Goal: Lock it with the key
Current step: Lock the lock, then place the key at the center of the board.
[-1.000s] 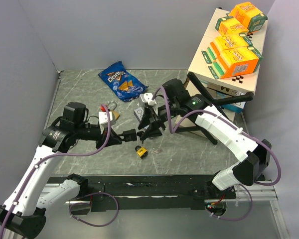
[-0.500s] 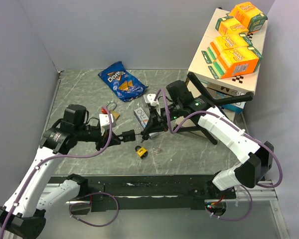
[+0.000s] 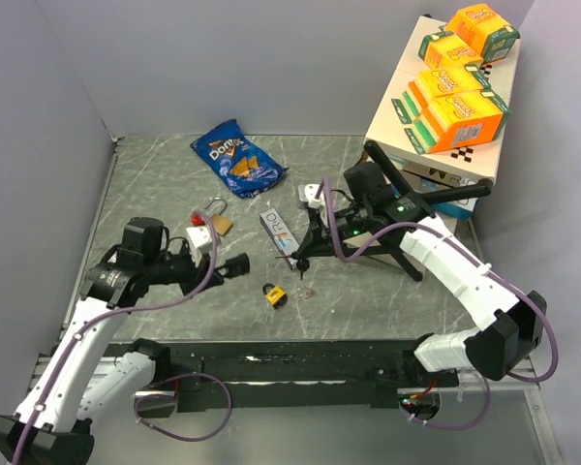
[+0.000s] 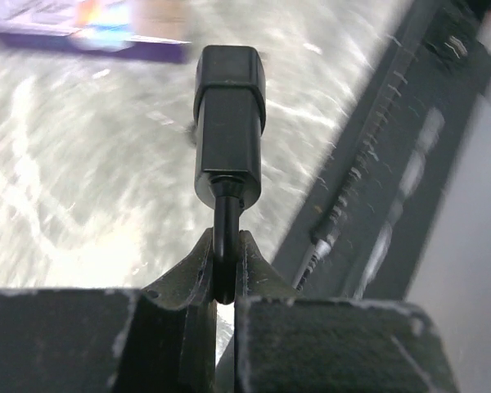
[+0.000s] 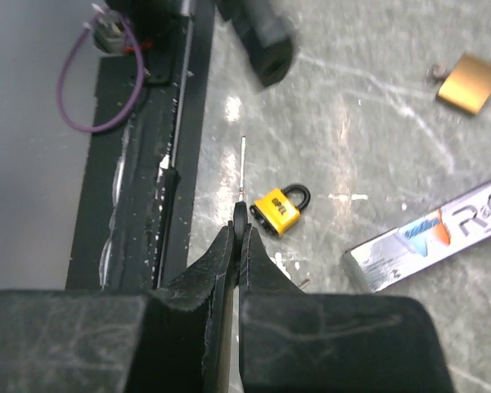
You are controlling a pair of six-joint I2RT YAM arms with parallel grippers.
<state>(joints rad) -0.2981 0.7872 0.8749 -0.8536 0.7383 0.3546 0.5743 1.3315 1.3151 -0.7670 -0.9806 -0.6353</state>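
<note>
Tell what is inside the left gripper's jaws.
The left gripper clamps a thin black stem that carries a black block at its far end. The stem's near end is hidden between the fingers, so how far it reaches cannot be seen.

We see grey marbled tabletop [image 3: 155, 184], white veins, glare streaks on it in wrist views. Plain lavender-grey walls [image 3: 271, 58] close back and left sides. We note white cabinet [image 3: 392, 126] at far right corner. Black rail [image 3: 300, 360] runs along near edge. Light soft, even.
</note>
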